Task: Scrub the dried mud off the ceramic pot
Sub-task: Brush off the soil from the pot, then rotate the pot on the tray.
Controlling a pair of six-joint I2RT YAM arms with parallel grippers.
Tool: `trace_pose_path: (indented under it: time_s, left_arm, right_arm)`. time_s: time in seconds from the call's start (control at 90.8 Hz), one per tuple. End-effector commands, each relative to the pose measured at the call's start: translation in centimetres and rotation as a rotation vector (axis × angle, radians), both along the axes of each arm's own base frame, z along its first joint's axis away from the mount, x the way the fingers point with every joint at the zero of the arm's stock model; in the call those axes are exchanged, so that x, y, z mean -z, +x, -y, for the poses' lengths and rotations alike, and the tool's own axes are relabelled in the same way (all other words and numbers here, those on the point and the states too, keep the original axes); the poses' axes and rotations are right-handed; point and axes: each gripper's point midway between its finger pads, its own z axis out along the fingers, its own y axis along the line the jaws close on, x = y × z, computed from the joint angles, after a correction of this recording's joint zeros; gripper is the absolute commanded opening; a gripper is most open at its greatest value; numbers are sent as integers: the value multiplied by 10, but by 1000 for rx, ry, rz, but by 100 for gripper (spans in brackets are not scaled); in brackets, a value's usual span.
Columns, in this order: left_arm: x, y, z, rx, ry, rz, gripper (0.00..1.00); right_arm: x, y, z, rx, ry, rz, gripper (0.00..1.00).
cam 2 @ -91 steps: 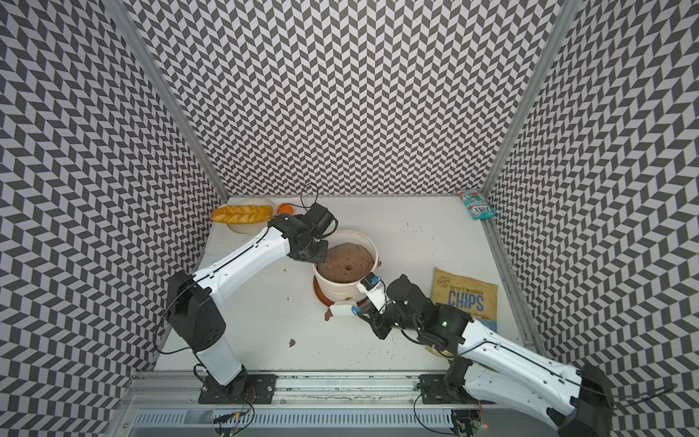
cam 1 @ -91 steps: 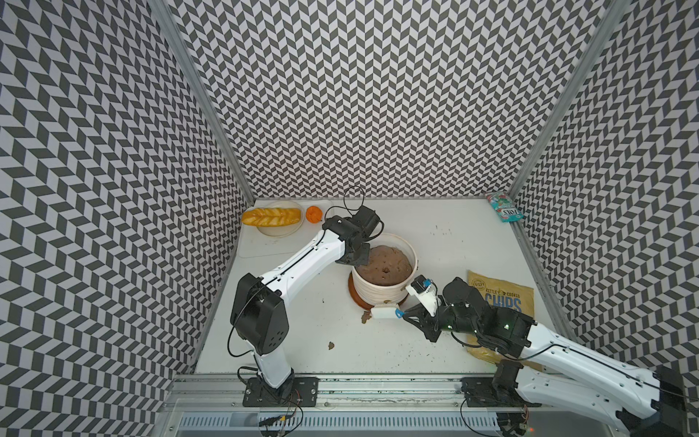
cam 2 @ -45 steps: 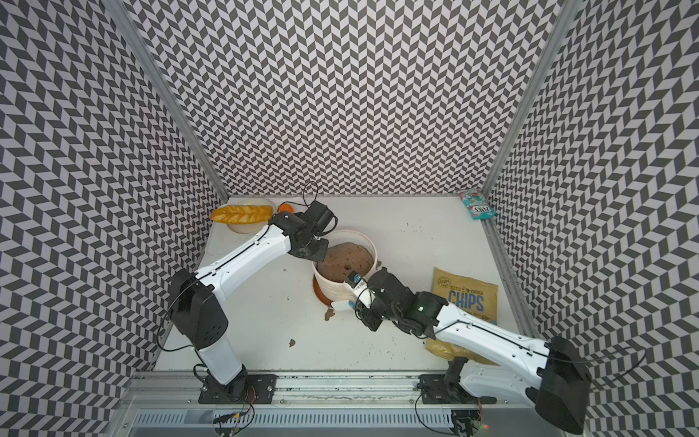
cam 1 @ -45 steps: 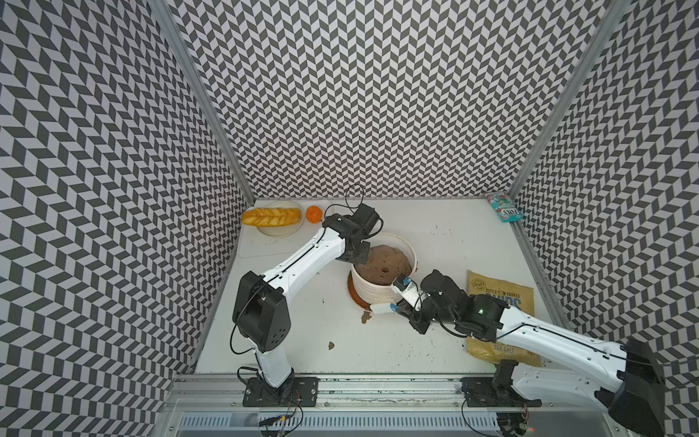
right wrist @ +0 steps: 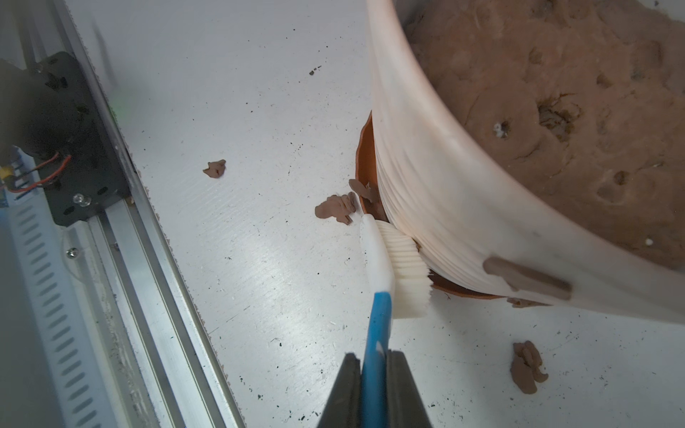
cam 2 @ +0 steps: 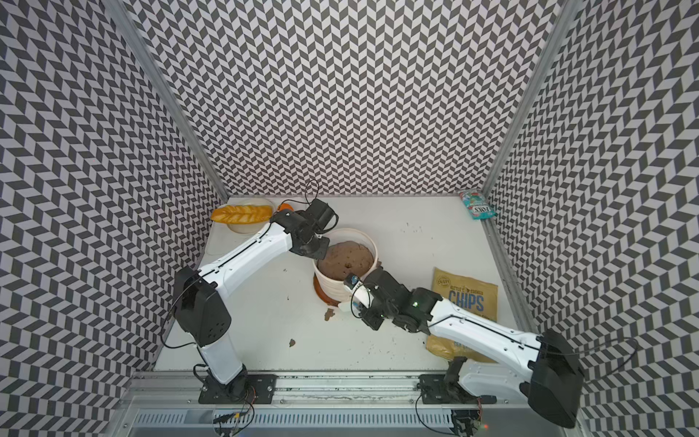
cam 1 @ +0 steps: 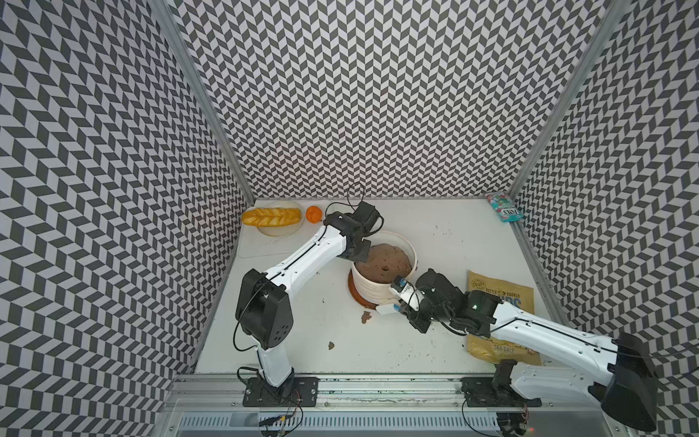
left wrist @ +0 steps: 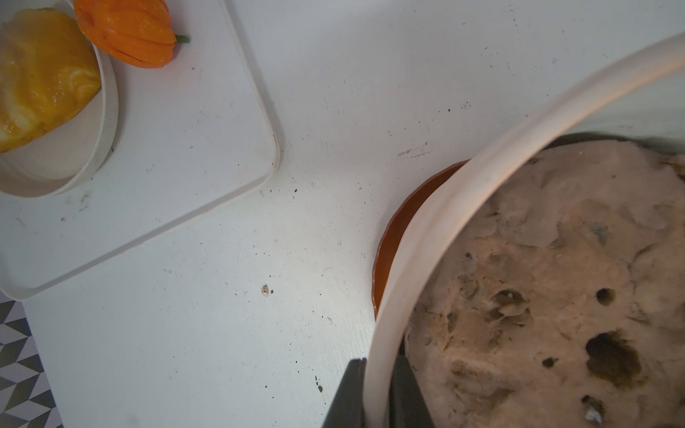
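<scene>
A cream ceramic pot (cam 1: 378,293) stands near the middle of the tabletop (cam 1: 378,352) on a brown saucer (cam 1: 353,293), most of which is hidden beneath it. The inside of the pot's far wall can be seen in both top views. A brown mass (cam 1: 384,259) fills its inside.

The left gripper (left wrist: 376,402) is clamped on the pot's rim at the far left side, one finger outside and one inside. The left wrist view cuts the fingers off at the frame edge. In both top views the gripper's dark body covers the contact.

The right gripper (right wrist: 374,370) is closed on the blue handle of a white brush (right wrist: 380,259). The bristles press the lower near wall just above the saucer. In both top views this gripper's fingertips are too dark to make out.

A smear of dried mud (right wrist: 526,279) clings to the wall near the bristles, visible only from the right wrist. Loose flakes (cam 1: 366,317) lie on the tabletop just beside the saucer and nearer the front edge.

The right arm covers part of a chips bag (cam 2: 465,299) by the right edge. A bread loaf (cam 1: 271,216) sits on a plate (cam 1: 281,231) in the far left corner, cut off in the left wrist view.

Compared with a second earlier, the right wrist is closer to the pot. The pot, left arm and flakes have not moved.
</scene>
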Motion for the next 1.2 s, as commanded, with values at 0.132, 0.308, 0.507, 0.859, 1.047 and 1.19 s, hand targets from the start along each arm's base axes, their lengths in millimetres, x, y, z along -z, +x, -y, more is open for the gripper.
trace_pose_path:
  time_s: [0.132, 0.308, 0.507, 0.859, 1.047, 1.19]
  left_arm:
    - [6, 5, -4, 93, 75, -12, 14]
    - [-1, 14, -1, 157, 85, 27, 14]
    - [-1, 26, 8, 257, 89, 52, 14]
    - [-14, 37, 40, 556, 9, 114, 10]
    - [-4, 35, 55, 685, -16, 86, 7]
    - [-1, 39, 64, 744, -28, 70, 7]
  right_arm:
    - [-26, -13, -18, -189, 71, -10, 0]
    - [-57, -31, -34, -300, 220, -8, 0]
    - [-78, -34, -36, -313, 294, 29, 0]
    - [-96, -36, -36, -310, 381, 50, 0]
    - [-97, -35, -35, -301, 411, 52, 0]
    - [-98, -33, -37, -293, 428, 55, 0]
